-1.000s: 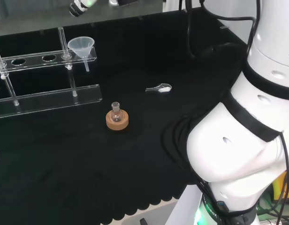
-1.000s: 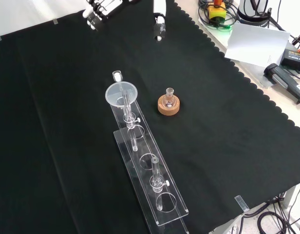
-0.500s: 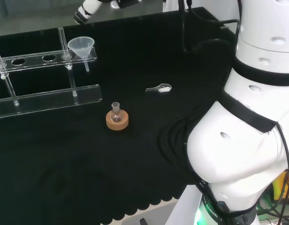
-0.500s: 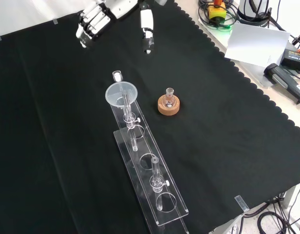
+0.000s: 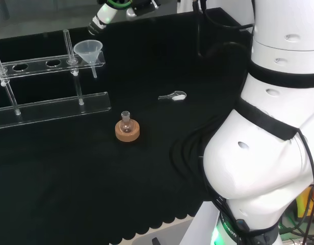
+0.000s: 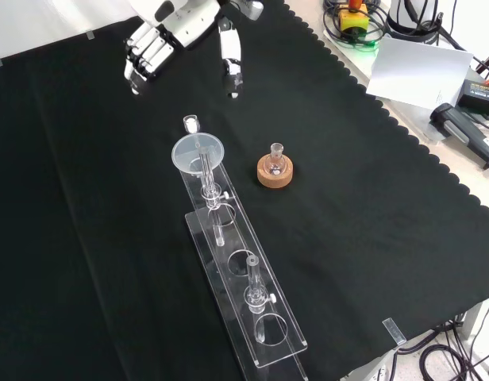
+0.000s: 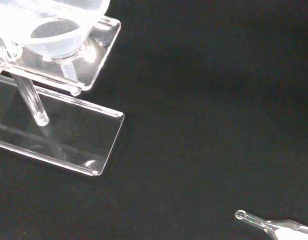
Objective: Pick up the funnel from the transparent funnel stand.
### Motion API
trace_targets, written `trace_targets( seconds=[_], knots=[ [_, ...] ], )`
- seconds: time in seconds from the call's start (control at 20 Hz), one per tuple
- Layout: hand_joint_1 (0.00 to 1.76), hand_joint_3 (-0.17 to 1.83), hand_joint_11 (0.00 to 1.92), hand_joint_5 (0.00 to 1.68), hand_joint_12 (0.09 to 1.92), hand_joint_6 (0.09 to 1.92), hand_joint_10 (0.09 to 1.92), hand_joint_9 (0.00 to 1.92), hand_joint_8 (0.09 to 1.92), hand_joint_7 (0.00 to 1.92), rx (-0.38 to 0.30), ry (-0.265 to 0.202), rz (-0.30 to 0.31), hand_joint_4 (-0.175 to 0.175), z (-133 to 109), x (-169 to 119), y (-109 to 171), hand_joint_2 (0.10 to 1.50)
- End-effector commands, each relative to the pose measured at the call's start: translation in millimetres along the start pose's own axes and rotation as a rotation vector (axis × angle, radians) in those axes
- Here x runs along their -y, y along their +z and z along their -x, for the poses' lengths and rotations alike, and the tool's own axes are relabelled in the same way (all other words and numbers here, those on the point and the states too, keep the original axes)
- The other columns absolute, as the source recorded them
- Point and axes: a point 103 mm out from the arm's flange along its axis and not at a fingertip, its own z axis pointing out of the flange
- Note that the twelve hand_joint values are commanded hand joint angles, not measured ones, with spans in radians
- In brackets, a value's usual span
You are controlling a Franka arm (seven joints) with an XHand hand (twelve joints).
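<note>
The transparent funnel stand (image 6: 243, 274) lies lengthwise on the black surface (image 6: 371, 198), its long axis running away from the front camera. The robot hand (image 6: 173, 24) hovers beyond its far end, fingers (image 6: 141, 59) and thumb spread, holding nothing. The funnel (image 6: 198, 153) sits upright in the stand's end hole, nearer the camera than the robot hand and apart from it.

Funnel (image 6: 198, 152) in the stand's (image 6: 244, 286) end hole (front view) — flask (image 6: 275, 165) to its right.
</note>
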Motion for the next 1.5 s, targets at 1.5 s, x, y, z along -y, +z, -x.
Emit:
trace_targets(
  seconds=[1.5],
  knots=[
    [0.35,0.0,0.0,0.0,0.89,0.09,0.49,0.0,0.49,0.01,-0.084,0.05,-0.099,-0.062,-85,-17,48,0.66]
  ],
)
